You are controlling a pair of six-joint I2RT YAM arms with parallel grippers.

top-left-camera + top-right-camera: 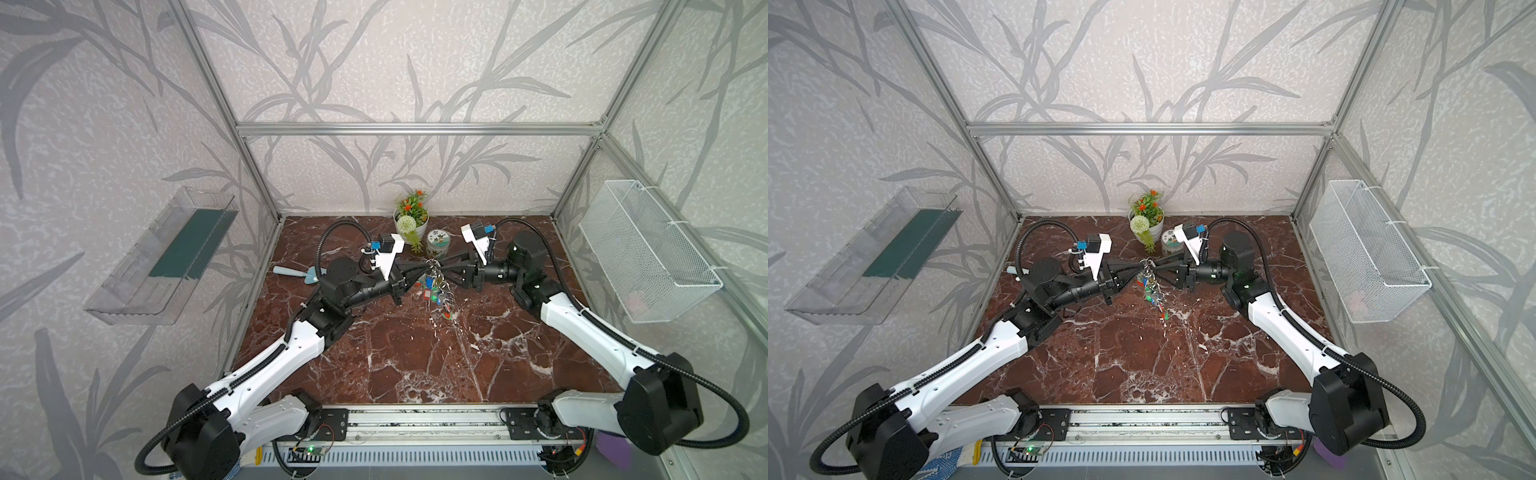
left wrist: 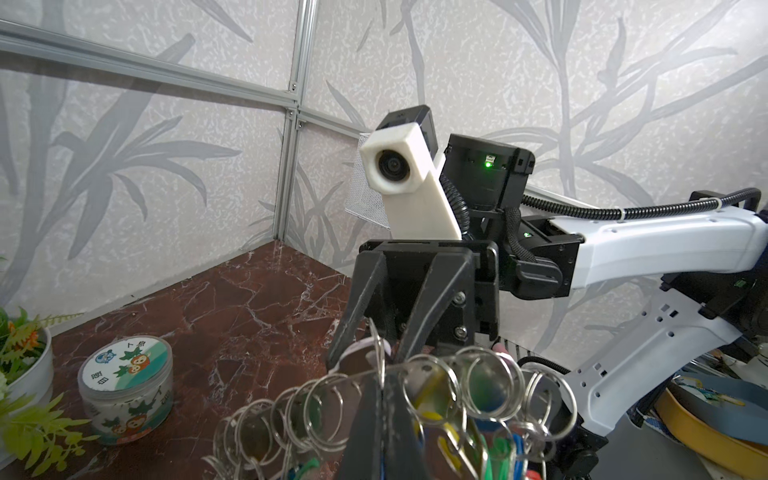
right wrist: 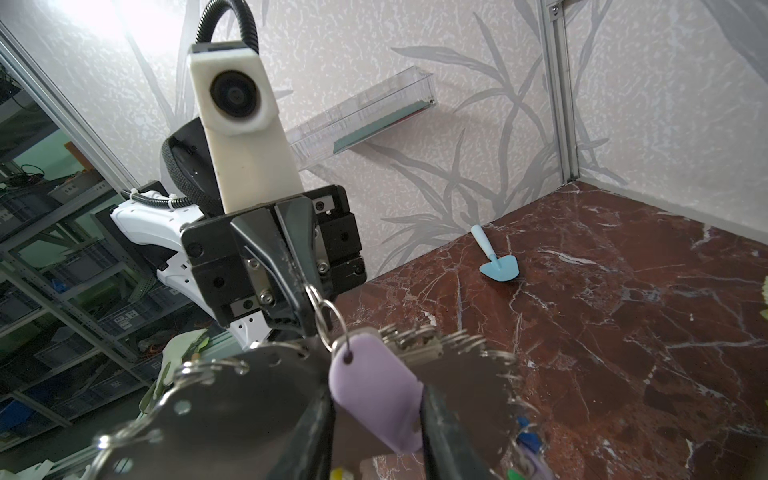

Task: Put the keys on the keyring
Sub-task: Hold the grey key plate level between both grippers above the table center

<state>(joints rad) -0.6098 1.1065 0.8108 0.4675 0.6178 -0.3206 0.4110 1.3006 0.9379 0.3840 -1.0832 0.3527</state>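
Note:
The keyring (image 1: 435, 277) (image 1: 1151, 283), a flat metal plate strung with small rings (image 2: 482, 380) and coloured tags, hangs above the marble floor between both arms. My left gripper (image 1: 423, 267) (image 1: 1141, 269) (image 2: 382, 376) is shut on the plate, seen too in the right wrist view (image 3: 308, 316). My right gripper (image 1: 444, 269) (image 1: 1158, 267) (image 3: 376, 415) is shut on the pale lilac tag of the keys (image 3: 370, 386), a finger against each side. The tag's small split ring (image 3: 328, 320) sits right at the left fingertips. The key's metal part is hidden among the rings.
A potted plant (image 1: 411, 220) and a round tin (image 1: 437, 243) stand just behind the grippers. A blue toy trowel (image 1: 297, 274) lies at the left wall. A wire basket (image 1: 648, 249) hangs on the right wall, a clear shelf tray (image 1: 162, 257) on the left.

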